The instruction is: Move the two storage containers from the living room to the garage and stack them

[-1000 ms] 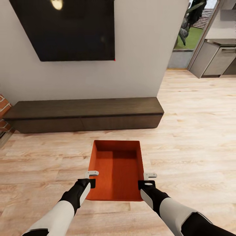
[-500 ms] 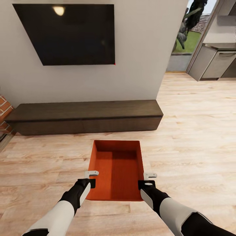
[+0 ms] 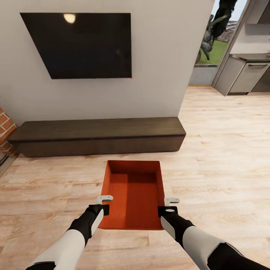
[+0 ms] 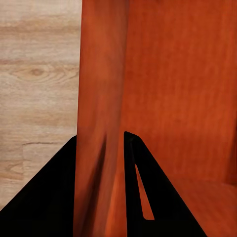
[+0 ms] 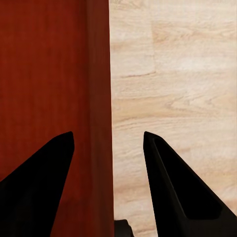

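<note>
**Orange-red bin carried between two grippers in the living room**

Head view, looking down over both arms. At lower centre, one storage container (image 3: 131, 195): orange-red, lidless, shallow, held lengthwise away from the robot above the light wood-plank floor (image 3: 225, 168). Left gripper (image 3: 105, 204) on the bin's left long wall, right gripper (image 3: 168, 205) on its right long wall, both near the closer end.

In the left wrist view, left gripper (image 4: 101, 136) closed on that wall, one dark finger on each face. In the right wrist view, right gripper (image 5: 108, 133) straddling the other wall, with some floor visible between the wall and the outer finger; impossible to tell whether clamped or only bracketing.

Across the middle of the frame, a low dark console (image 3: 97, 137) against a pale wall. Above it, upper left, a black TV (image 3: 82, 45). At the left edge, a sliver of red brick fireplace (image 3: 5, 131). Upper right, an opening toward grey cabinets (image 3: 243, 77).

Likely step: carrying the bin toward the garage. To do well: keep both wrists level and evenly spaced, avoid squeezing or spreading the walls, drive smoothly, turn wide of the console, check the right-hand grip before speeding up.
</note>
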You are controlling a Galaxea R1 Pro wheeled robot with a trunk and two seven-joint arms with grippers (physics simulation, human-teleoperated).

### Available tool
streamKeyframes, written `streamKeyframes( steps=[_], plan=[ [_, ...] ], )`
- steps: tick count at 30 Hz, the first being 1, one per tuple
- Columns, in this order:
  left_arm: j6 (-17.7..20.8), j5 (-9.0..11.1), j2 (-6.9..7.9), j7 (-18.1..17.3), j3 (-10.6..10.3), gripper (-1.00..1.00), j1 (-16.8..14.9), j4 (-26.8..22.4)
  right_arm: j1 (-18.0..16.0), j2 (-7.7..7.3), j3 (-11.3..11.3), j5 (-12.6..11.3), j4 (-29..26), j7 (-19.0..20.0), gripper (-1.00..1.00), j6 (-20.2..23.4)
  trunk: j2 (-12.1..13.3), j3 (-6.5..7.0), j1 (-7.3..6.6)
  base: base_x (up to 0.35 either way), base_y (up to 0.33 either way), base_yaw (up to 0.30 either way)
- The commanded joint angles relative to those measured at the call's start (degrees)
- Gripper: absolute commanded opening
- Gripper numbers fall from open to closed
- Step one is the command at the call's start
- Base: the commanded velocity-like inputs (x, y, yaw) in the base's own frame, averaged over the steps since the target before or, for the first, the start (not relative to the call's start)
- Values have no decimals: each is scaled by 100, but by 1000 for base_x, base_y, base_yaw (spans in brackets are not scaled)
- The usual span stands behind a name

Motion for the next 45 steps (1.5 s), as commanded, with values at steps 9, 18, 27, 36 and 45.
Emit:
streamKeyframes(
  steps=[9,18,27,36,45],
  plan=[
    [63,-177,0,34,75,-100,3,0,-4,-9,-100,103,-284,-16,-100,1,-9,67,3,0,0,0],
    [63,-177,-1,34,75,-100,3,0,-7,-11,-100,97,-284,-16,-100,1,-9,142,3,0,0,0],
    [63,-177,-2,34,75,-100,3,0,-6,-11,-100,96,-284,-16,-100,1,-9,216,3,0,0,0],
    [63,-177,0,34,75,-100,3,0,-7,-23,-100,96,-284,-16,-100,1,-9,290,3,0,0,0],
    [63,-177,0,34,75,-100,3,-7,-7,-27,-100,96,-284,-16,-100,1,-9,365,3,0,0,0]
  ],
)
